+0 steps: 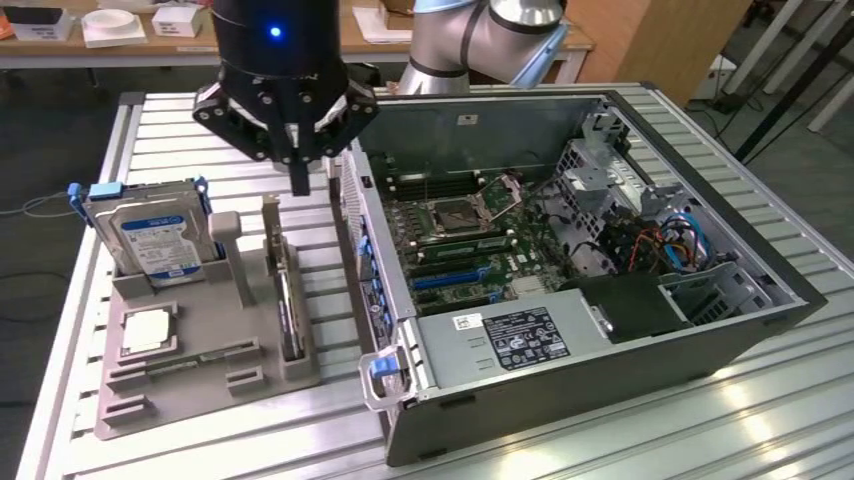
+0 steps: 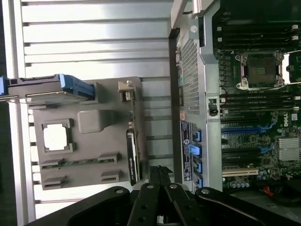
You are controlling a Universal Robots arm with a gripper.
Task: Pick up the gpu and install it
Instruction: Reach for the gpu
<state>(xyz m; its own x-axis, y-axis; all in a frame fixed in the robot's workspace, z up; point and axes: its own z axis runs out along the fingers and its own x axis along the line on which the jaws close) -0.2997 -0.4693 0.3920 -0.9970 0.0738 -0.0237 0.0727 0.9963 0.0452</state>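
Note:
The gpu [image 1: 287,312] stands on edge in a slot of the grey holder tray [image 1: 200,395], a thin dark card with its silvery bracket end toward the back. My gripper [image 1: 300,182] hangs above the tray's far end, just behind the card and beside the computer case's wall, with its fingers pressed together and nothing between them. In the wrist view the gpu [image 2: 132,157] shows edge-on as a dark strip on the holder tray [image 2: 94,155], and my gripper [image 2: 160,170] lies a little to the case's side of it.
A hard drive [image 1: 154,235] with a blue-white label stands in the tray, and a square CPU chip [image 1: 147,328] lies flat nearer the front. The open computer case [image 1: 747,340] lies at the exterior view's right, its motherboard [image 1: 461,250] with blue slots exposed.

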